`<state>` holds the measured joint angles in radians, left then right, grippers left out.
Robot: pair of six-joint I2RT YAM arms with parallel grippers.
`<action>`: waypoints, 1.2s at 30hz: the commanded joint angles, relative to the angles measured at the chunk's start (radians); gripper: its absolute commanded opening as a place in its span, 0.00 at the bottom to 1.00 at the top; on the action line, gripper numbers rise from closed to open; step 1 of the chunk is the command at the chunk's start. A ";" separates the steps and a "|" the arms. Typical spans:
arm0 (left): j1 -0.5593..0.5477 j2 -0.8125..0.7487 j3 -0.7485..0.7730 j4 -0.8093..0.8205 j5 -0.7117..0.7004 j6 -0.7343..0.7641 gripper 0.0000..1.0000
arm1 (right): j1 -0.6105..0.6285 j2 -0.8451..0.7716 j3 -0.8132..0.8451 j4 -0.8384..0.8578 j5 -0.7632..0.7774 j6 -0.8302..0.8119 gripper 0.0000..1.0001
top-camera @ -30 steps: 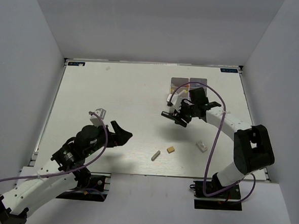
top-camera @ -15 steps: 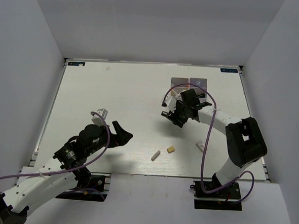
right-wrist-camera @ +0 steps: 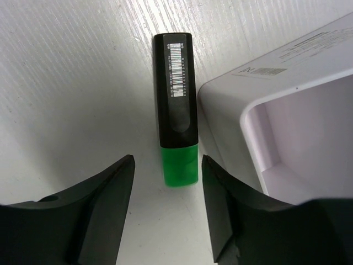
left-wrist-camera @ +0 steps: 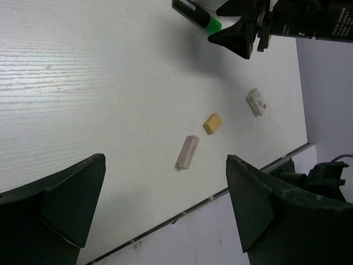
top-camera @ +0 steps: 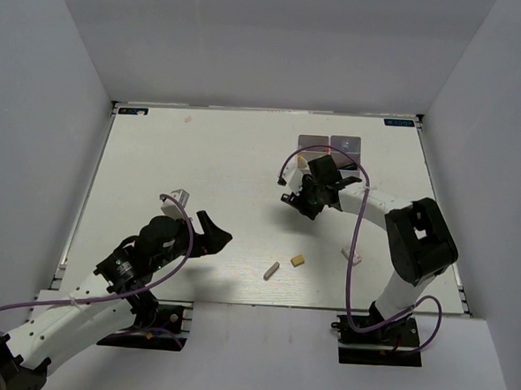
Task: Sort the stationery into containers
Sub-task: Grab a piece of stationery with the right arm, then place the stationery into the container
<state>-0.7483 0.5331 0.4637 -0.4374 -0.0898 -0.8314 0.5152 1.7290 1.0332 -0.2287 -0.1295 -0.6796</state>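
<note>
My right end effector (right-wrist-camera: 168, 165) is about half open, holding nothing. In its wrist view one finger stands on each side of the marker (right-wrist-camera: 176, 94), with a gap showing on both sides. The marker lies flat on the desk (top-camera: 200, 174), black body pointing away from the wrist camera and green end (right-wrist-camera: 179, 164) nearest the fingers. It lies just beside the outer wall of the box (right-wrist-camera: 265, 72), running along one corner; I cannot tell whether the two touch. The compartment I can see into shows only bare white walls.

From above, that arm reaches to the far right part of the desk, right at the near side of the box (top-camera: 330, 144).

My left end effector (left-wrist-camera: 165, 204) is wide open and holds nothing, over the near left of the desk, well apart from everything. Its camera looks across at a grey eraser (left-wrist-camera: 187, 152), a tan eraser (left-wrist-camera: 212, 123) just beside it, and a white eraser (left-wrist-camera: 257, 101) further right, all loose on the desk near the front edge.
</note>
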 commanded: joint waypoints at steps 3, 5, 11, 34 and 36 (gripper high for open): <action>0.001 -0.001 0.026 0.003 0.010 0.005 1.00 | 0.009 0.017 0.011 0.005 -0.001 0.018 0.56; 0.001 -0.001 0.026 0.003 0.010 0.005 1.00 | 0.014 0.020 0.007 0.005 0.001 0.017 0.51; 0.001 -0.001 0.026 0.003 0.010 0.005 1.00 | 0.023 0.024 -0.030 0.023 0.019 0.015 0.46; 0.001 -0.001 0.007 0.032 0.030 0.005 1.00 | 0.063 -0.304 -0.164 -0.123 -0.133 -0.005 0.04; 0.001 -0.001 0.007 0.045 0.050 0.015 1.00 | 0.059 -0.355 -0.134 -0.144 -0.131 0.003 0.02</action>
<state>-0.7483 0.5335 0.4637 -0.4274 -0.0723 -0.8303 0.5823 1.4380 0.8440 -0.3340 -0.2253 -0.6907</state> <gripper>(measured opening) 0.995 0.332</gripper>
